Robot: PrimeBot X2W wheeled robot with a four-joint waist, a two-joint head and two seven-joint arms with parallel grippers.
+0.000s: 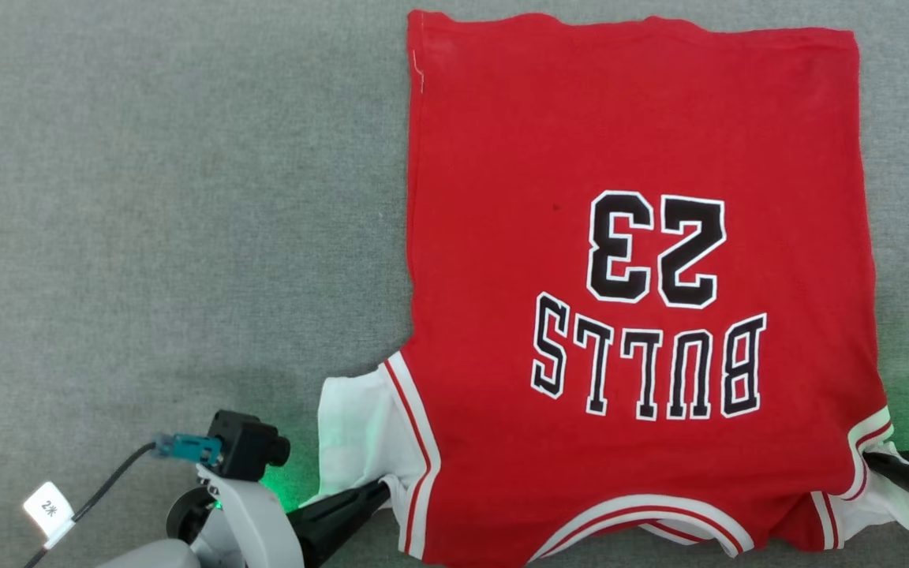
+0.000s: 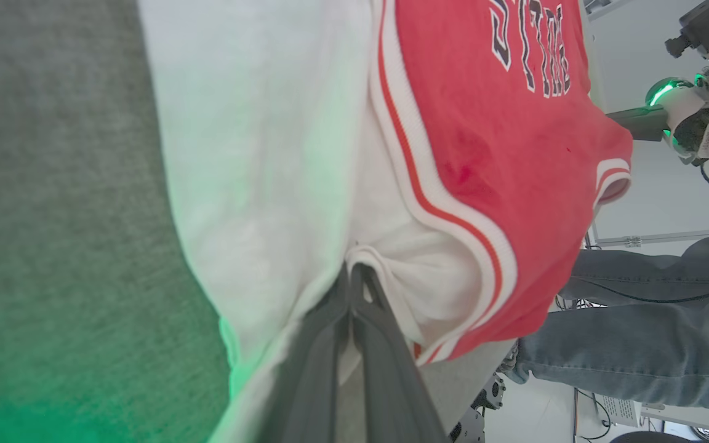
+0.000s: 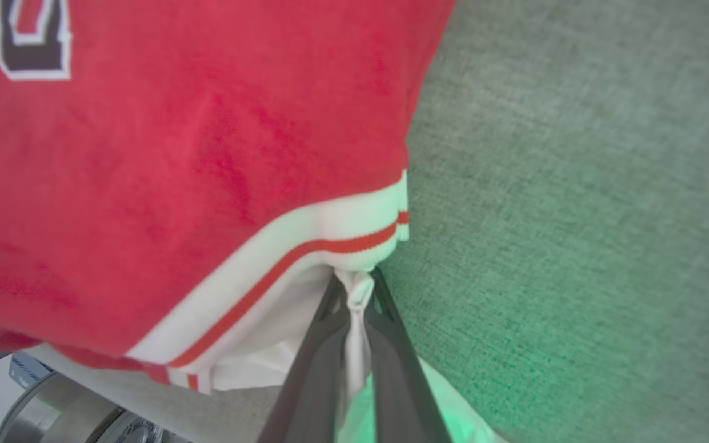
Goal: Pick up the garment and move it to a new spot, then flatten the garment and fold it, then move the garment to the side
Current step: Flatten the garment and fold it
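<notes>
Red number 23 jersey (image 1: 636,158) is lying flat, not yet folded; left gripper (image 1: 377,491) and right gripper (image 1: 880,464) are each pinching a white sleeve (image 1: 352,426).

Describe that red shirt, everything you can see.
The jersey shirt is soft red fabric with white sleeves, white-and-red striped trim, and black white-edged "BULLS" and "23". It lies spread mostly flat on the grey cloth surface, collar toward the robot. The left hand and right hand each pinch a white sleeve.

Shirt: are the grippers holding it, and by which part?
Yes. The left gripper pinches the shirt by one white sleeve; the right gripper pinches the other sleeve.
</notes>
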